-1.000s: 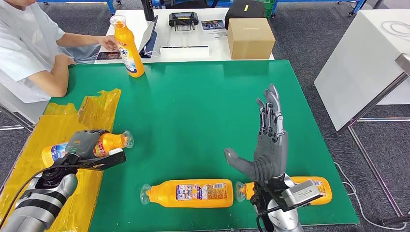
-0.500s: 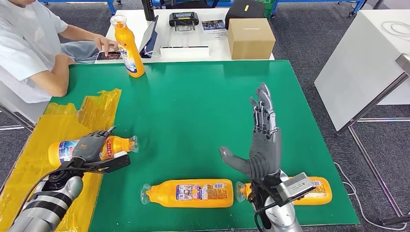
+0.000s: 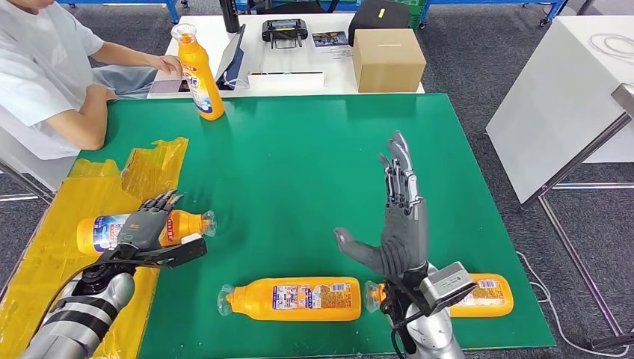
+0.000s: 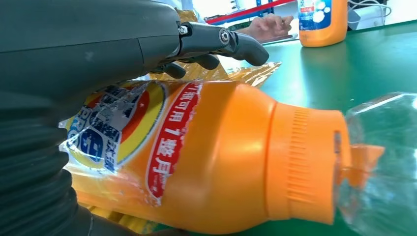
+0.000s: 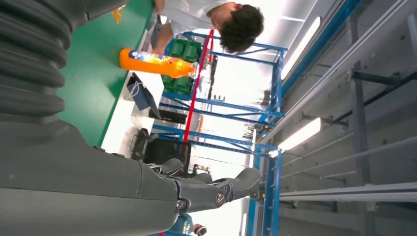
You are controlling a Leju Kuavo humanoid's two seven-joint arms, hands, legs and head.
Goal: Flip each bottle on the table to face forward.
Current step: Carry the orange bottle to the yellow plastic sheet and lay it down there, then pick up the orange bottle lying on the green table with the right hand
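Now you have four orange bottles on the green bench point(image 3: 299, 164). Your left robot hand point(image 3: 146, 223) rests over the bottle at the left edge point(image 3: 112, 229), which lies on its side with its clear cap pointing toward the middle of the bench and its body partly on the yellow plastic sheet point(image 3: 90, 202). From the head camera you see the fingers point(image 3: 161, 202) spread out straight above the bottle, not wrapped round it, and the left wrist camera shows the same: fingers extended over the label, the orange neck and clear cap sticking out past them. So count that hand as wide, holding nothing.

Your right robot hand point(image 3: 396, 217) stands upright above the near right part of the bench, palm flat, fingers straight and pointing away from you, thumb out to the side; it holds nothing. Just behind its wrist, the right-hand bottle point(image 3: 490, 293) lies on its side along the near edge, partly hidden by the arm. Beside it, nearly cap to base, the middle bottle point(image 3: 295, 298) also lies on its side, label up, cap toward the left.

The fourth bottle point(image 3: 200, 75) stands upright at the far left corner of the bench, near a seated person point(image 3: 45, 75) whose hand rests on the white table point(image 3: 299, 67) beyond, where a cardboard box point(image 3: 386, 58) also sits
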